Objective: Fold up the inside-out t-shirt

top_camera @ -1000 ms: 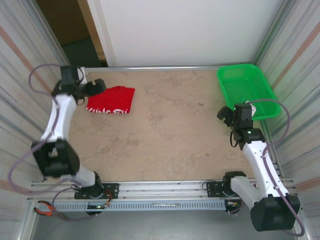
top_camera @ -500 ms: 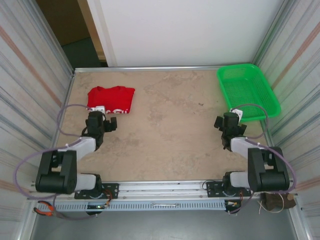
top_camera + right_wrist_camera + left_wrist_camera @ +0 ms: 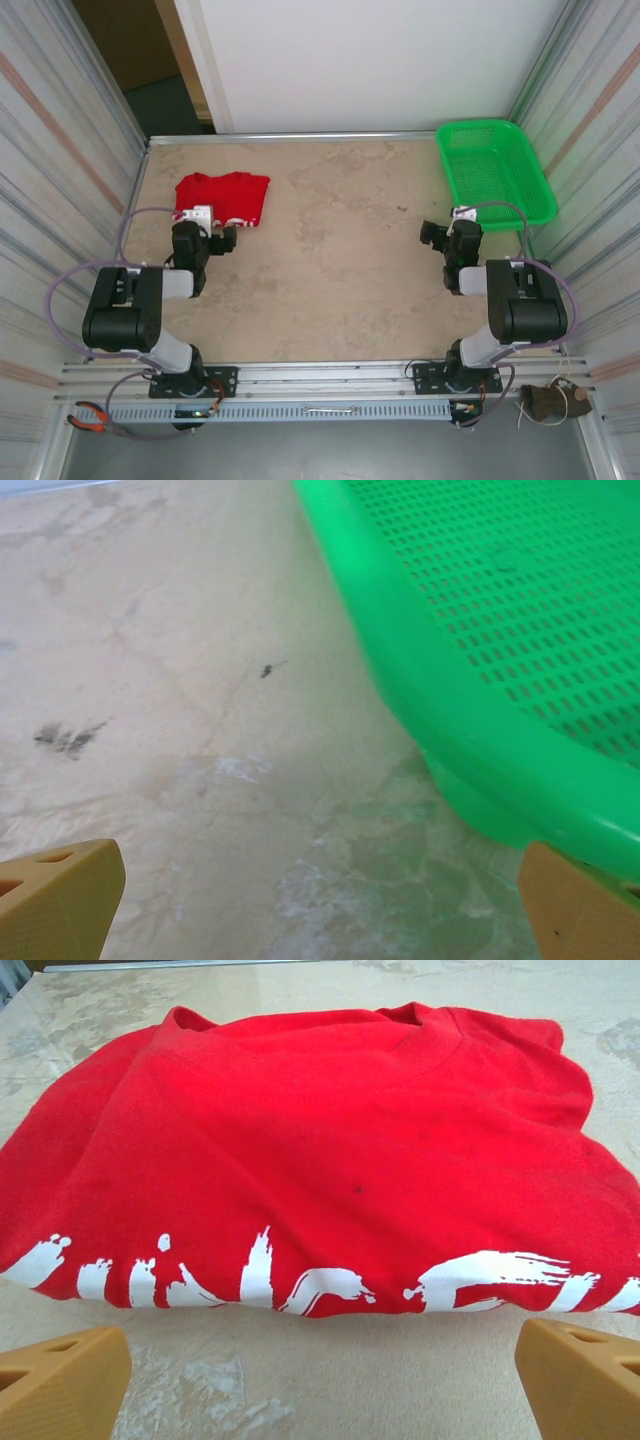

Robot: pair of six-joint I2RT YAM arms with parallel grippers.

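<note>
Both arms have pulled back in the last second. The left one was stretched out over the t-shirt (image 3: 222, 198) and the right one stood high beside the green basket (image 3: 447, 175); now both are folded down close to their bases. The t-shirt has not moved since then. It lies as a compact red bundle at the far left of the table (image 3: 340, 260), apart from both claws. To me this looks like the fold is finished and the arms are parking, but that is only my judgement.

The left claw (image 3: 320, 1390) is released, with its two tan fingers wide apart and only bare table between them, just in front of the bundle. The right claw (image 3: 320, 905) is also spread and holds nothing, and it sits near the corner of the basket.

Some things I cannot make out. The white lettering (image 3: 300, 1280) along the near edge is cut off at both sides and I cannot read it. The sleeves are tucked out of sight, and I cannot tell which side of the cloth faces outward.
</note>
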